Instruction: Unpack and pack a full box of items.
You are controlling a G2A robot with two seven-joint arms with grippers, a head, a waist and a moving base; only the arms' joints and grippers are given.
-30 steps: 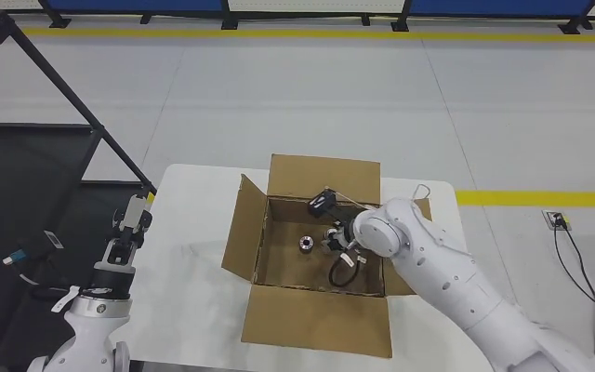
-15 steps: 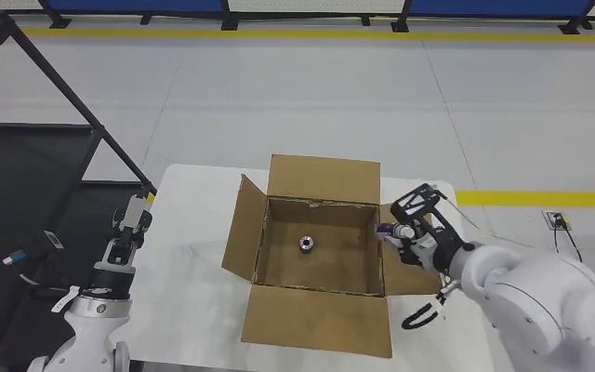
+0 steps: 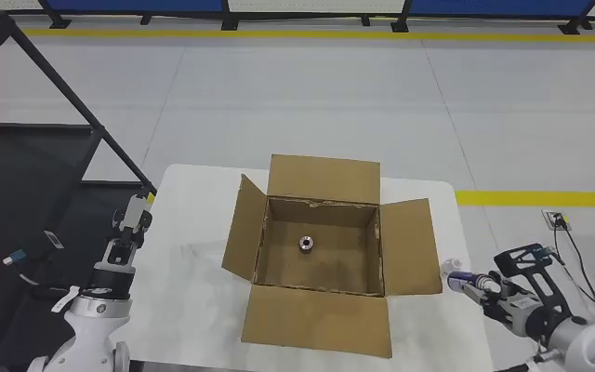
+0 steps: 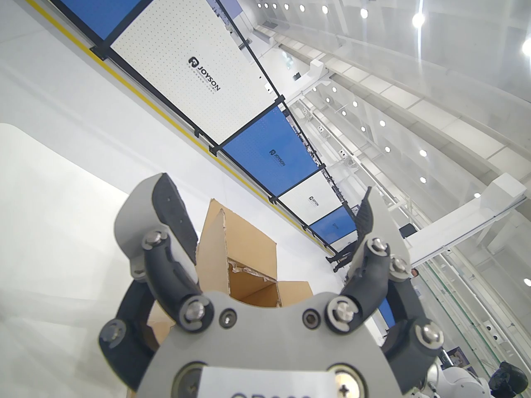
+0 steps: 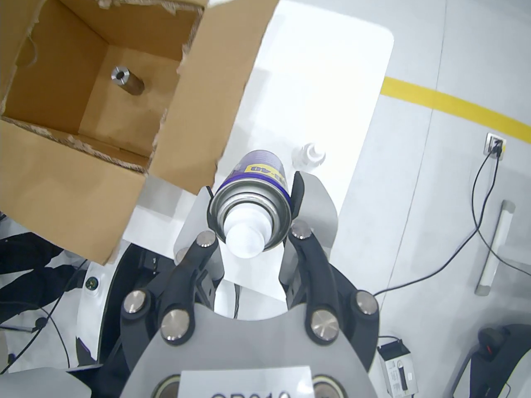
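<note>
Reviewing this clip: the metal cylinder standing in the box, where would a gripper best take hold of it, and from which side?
Probably the round side wall of the metal cylinder, near its top end, coming straight down through the open top of the box. It seems to stand on end, clear of the walls, and those walls block any sideways approach.

White table (image 3: 195,279), yellow floor line (image 3: 525,197), socket (image 5: 495,143).
</note>
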